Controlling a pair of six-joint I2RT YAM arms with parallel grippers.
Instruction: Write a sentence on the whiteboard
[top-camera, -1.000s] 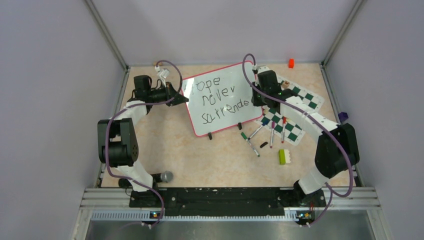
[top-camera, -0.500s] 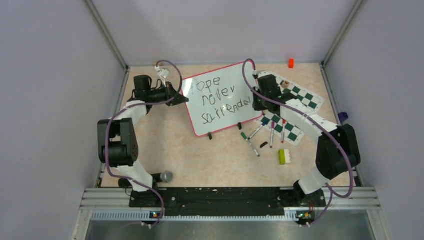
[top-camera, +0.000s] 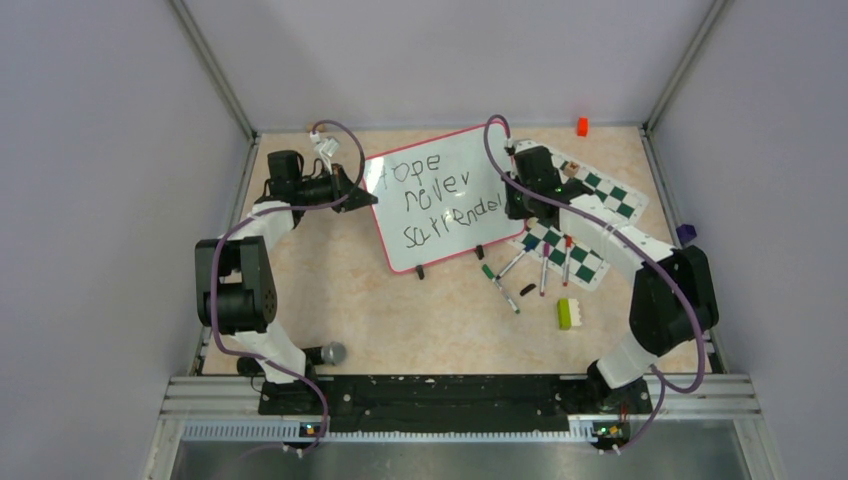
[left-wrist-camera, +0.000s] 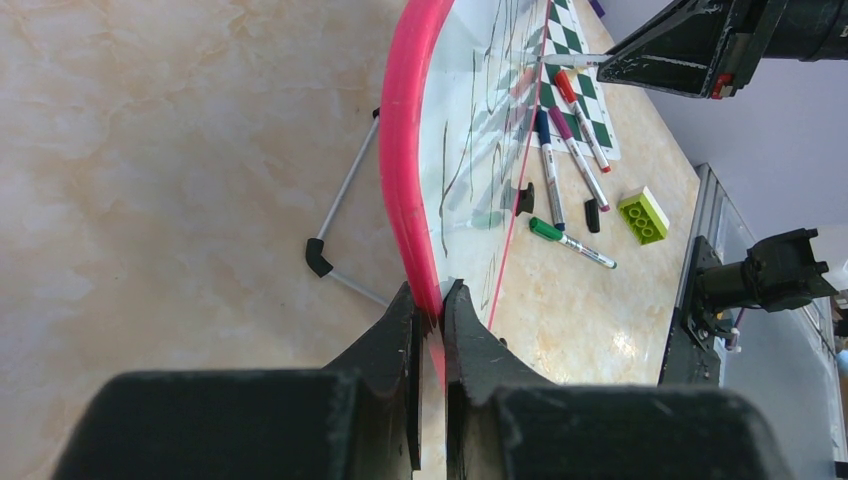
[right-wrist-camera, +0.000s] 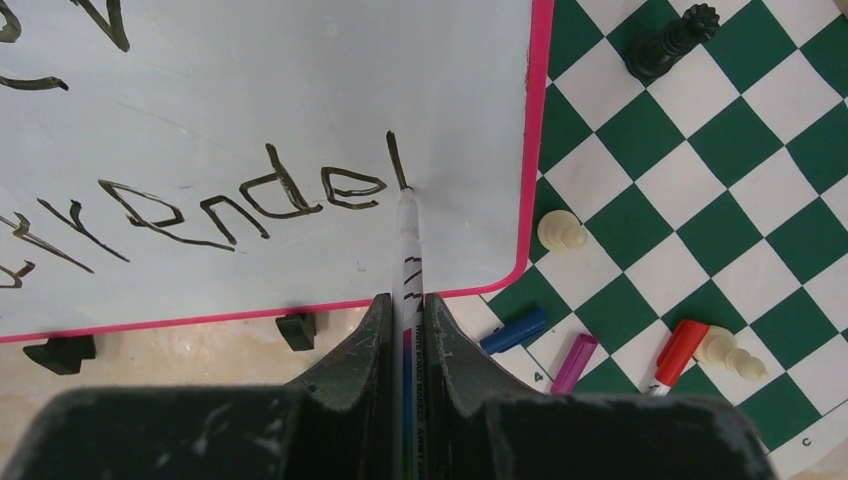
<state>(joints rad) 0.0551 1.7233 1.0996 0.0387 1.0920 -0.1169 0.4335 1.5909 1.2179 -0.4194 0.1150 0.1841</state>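
Observation:
The whiteboard (top-camera: 440, 205) with its red-pink rim stands tilted at the back middle of the table. The sentence (top-camera: 440, 196) runs in three dark lines, about "Hope never surrende". My left gripper (top-camera: 358, 192) is shut on the board's left rim (left-wrist-camera: 410, 180). My right gripper (top-camera: 512, 203) is shut on a white marker (right-wrist-camera: 408, 262) whose tip touches the board at the foot of a short upright stroke (right-wrist-camera: 397, 160) just after the last "e". The board also fills the upper left of the right wrist view (right-wrist-camera: 250, 90).
A green-and-white chess mat (top-camera: 585, 215) lies right of the board with chess pieces (right-wrist-camera: 562, 231) on it. Several capped markers (top-camera: 545, 265) lie below the board's right corner, plus a green brick (top-camera: 567, 313); an orange block (top-camera: 582, 126) is at the back right and a metal ball (top-camera: 333, 352) at the front left.
The right gripper has shifted slightly toward the front, and a new upright stroke now follows "surrende". The left arm has not moved.

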